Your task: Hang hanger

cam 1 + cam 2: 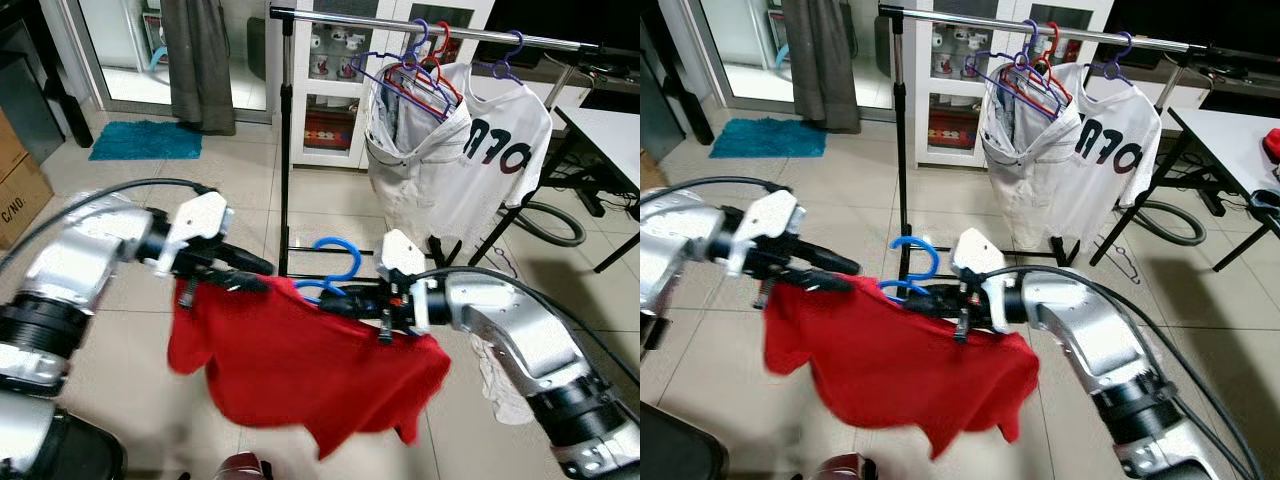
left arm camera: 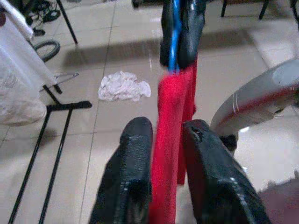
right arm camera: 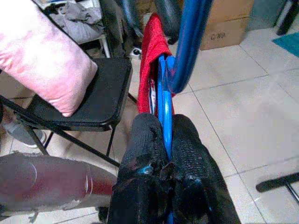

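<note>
The right gripper (image 1: 345, 300) has its jaws clamped on the blue hanger (image 1: 335, 268), keeping its hook upright. The left gripper (image 1: 262, 276) is open around the red T-shirt (image 1: 290, 370) at the shoulder. Beyond both stands the clothes rail (image 1: 420, 24), holding other garments.

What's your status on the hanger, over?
Right end effector shut on blue hanger. Left end effector open around red shirt. Rail ahead, not yet reached.

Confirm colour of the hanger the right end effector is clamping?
Blue. The hanger shows best in the right wrist view, pinched by the right end effector.
</note>
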{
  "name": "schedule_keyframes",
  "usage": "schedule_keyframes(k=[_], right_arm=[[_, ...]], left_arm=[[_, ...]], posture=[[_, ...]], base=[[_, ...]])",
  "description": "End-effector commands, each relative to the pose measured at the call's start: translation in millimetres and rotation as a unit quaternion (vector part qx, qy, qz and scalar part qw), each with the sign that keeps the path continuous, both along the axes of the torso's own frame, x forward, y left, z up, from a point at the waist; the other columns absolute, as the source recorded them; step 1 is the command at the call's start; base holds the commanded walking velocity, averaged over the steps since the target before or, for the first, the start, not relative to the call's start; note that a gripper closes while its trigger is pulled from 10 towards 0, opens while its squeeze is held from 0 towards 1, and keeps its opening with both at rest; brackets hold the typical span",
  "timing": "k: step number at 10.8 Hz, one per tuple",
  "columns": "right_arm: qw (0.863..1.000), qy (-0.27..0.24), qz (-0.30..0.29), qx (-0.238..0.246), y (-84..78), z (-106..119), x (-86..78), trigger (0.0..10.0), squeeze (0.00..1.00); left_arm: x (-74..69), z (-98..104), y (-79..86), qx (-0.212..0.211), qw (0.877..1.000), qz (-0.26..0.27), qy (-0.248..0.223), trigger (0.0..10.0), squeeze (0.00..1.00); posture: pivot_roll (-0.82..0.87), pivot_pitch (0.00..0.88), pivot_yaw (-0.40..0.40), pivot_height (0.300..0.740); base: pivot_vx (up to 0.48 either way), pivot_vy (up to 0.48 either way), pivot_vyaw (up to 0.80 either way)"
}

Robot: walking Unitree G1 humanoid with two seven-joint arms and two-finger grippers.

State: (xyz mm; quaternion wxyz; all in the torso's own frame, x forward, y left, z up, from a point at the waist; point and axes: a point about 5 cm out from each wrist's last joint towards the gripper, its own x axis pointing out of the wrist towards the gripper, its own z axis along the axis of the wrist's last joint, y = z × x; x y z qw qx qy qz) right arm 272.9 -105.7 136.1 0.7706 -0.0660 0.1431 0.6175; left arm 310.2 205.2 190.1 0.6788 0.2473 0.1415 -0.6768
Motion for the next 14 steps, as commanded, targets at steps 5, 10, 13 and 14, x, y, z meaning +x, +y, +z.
schedule_keyframes(k=[5, 10, 13, 14], right_arm=[[0.973, -0.002, -0.228, -0.035, -51.8, -21, 11.1, 0.0, 0.0], [0.896, 0.007, -0.441, -0.061, -45.6, -59, -8.6, 10.0, 0.0], [0.869, 0.063, -0.49, -0.038, -35.2, -72, -15.0, 10.0, 0.0], [0.861, 0.052, -0.506, -0.016, -32.8, -67, -13.6, 10.0, 0.0]], left_arm=[[13.7, 23, 26.4, -0.168, 0.963, 0.202, -0.06, 10.0, 0.0], [-33.4, -86, 0.8, -0.17, 0.822, 0.541, -0.059, 10.0, 0.0], [-46.2, -95, 0.0, -0.158, 0.785, 0.594, -0.075, 10.0, 0.0], [-48.3, -95, -6.6, -0.157, 0.788, 0.59, -0.079, 10.0, 0.0]], posture=[[0.03, 0.0, -0.048, 0.74], [0.06, 0.0, -0.07, 0.74], [0.07, 0.0, -0.071, 0.74], [0.07, 0.0, -0.069, 0.74]], base=[[0.0, 0.0, 0.0], [0.0, 0.0, 0.0], [0.188, 0.0, 0.0], [0.322, 0.0, 0.0]])
